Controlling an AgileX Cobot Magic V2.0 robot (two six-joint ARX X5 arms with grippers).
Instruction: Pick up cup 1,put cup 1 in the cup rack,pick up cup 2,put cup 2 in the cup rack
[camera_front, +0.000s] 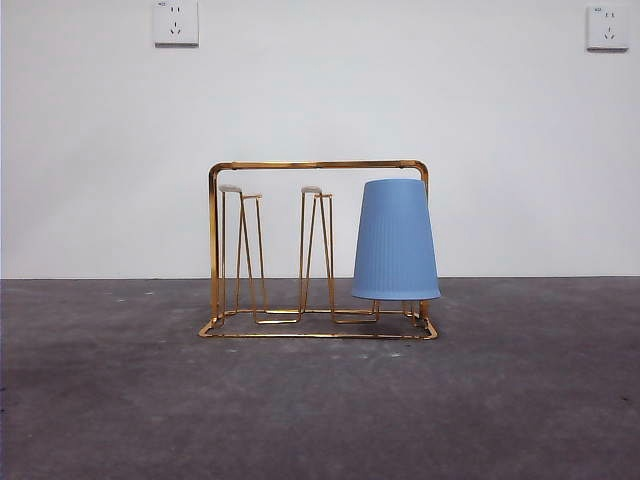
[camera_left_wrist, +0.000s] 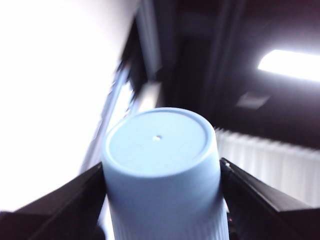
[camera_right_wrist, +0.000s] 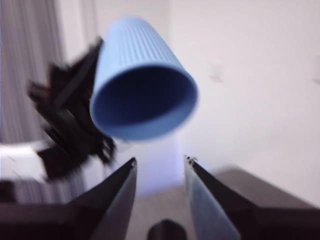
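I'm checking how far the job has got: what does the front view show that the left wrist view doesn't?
Only the front view shows the cup rack, with one blue cup upside down on its right-hand pegs and the other pegs bare. Only the left wrist view shows the left tool shut on a second blue cup, raised off the table. Both show a ribbed blue cup, but not the same one.

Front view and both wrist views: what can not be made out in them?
- Front view: the racked cup hides its peg on the cup rack; both grippers are out of frame.
- Left wrist view: the picture's edge cuts off the mouth of the held cup in the left gripper.
- Right wrist view: blur smears the left gripper's shape.
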